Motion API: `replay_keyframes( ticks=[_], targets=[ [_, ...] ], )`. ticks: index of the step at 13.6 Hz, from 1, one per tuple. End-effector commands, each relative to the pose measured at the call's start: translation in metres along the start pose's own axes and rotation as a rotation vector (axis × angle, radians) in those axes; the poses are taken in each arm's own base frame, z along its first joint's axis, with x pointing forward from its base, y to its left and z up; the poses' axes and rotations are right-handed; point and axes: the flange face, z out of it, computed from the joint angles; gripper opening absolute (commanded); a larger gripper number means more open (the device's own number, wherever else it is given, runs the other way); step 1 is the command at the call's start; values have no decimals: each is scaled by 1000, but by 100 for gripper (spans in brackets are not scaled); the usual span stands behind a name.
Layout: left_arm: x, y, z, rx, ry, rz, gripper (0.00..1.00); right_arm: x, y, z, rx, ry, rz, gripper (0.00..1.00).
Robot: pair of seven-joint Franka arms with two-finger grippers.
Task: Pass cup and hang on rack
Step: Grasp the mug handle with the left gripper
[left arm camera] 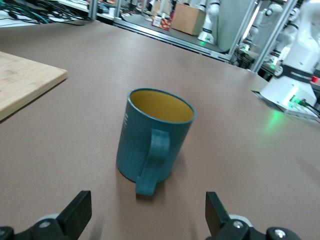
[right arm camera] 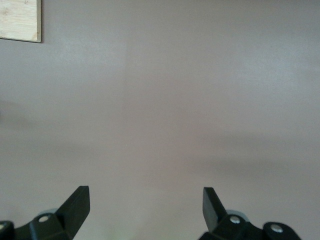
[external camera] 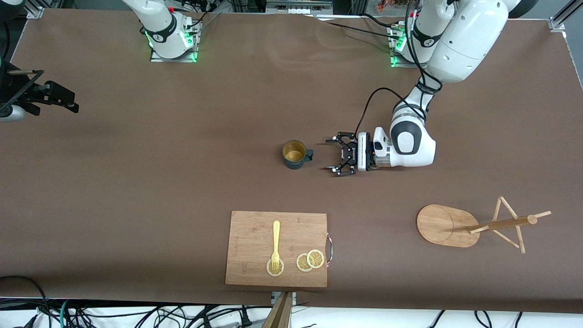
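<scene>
The cup (external camera: 295, 155), dark teal with a yellow-ochre inside, stands upright mid-table, its handle (left arm camera: 151, 162) turned toward my left gripper (external camera: 329, 155). That gripper lies low and level just beside the cup, toward the left arm's end of the table. It is open and holds nothing; in the left wrist view its fingertips (left arm camera: 79, 210) flank bare table short of the handle. The wooden rack (external camera: 501, 224) stands on its oval base nearer the front camera, toward the left arm's end. My right gripper (external camera: 68, 101) waits open and empty over the right arm's end of the table (right arm camera: 146, 200).
A bamboo cutting board (external camera: 255, 228) lies nearer the front camera than the cup, with a yellow fork (external camera: 276, 246) and lemon slices (external camera: 310, 260) on it. Its corner shows in both wrist views (left arm camera: 20, 82) (right arm camera: 19, 19). Brown cloth covers the table (external camera: 182, 182).
</scene>
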Motion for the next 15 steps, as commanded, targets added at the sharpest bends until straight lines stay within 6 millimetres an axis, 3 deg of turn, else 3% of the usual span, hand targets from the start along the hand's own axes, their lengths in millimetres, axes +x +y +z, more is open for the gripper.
replay_keyframes(
  ticks=[1, 4, 7, 15],
  targets=[
    [-3, -3, 16, 35, 32, 0, 100, 1, -2, -6, 15, -3, 3, 100],
    [-5, -3, 23, 81, 89, -46, 100, 1, -3, -6, 15, -3, -2, 100],
    [0, -7, 28, 143, 40, 117, 100, 1, -3, -5, 15, -6, 0, 100],
    [-3, 5, 53, 110, 27, 116, 100, -3, -3, -1, 22, -44, 10, 100]
  ],
)
